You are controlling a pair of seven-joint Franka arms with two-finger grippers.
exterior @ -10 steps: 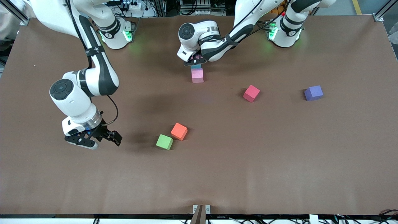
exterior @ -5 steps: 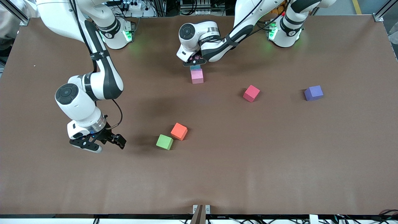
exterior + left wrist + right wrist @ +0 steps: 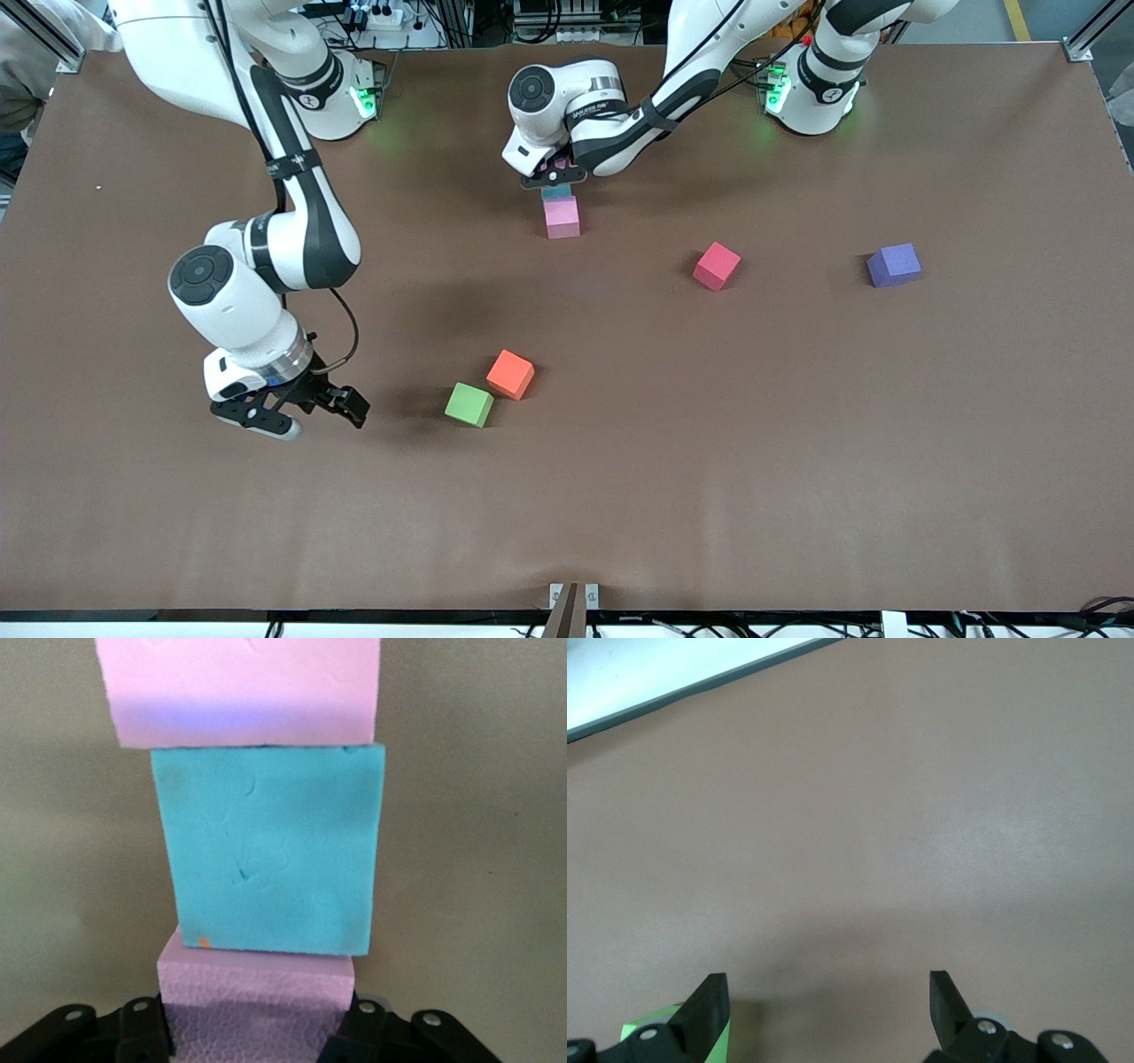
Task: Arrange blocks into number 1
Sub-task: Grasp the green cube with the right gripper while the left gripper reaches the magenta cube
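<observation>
Your left gripper's (image 3: 555, 180) fingers were clamped on a pink block (image 3: 255, 1005) that touched the blue block (image 3: 268, 849), with a second pink block (image 3: 562, 216) touching the blue one on the side nearer the front camera, all three in one file. Your right gripper (image 3: 297, 416) hung wide open and empty beside the green block (image 3: 469, 404), which sat just beside the orange block (image 3: 510, 374), while the crimson block (image 3: 716, 266) and purple block (image 3: 893, 264) lay well apart toward the left arm's end. Since a second ago, your right gripper had come closer to the green block; the left one had not moved.
</observation>
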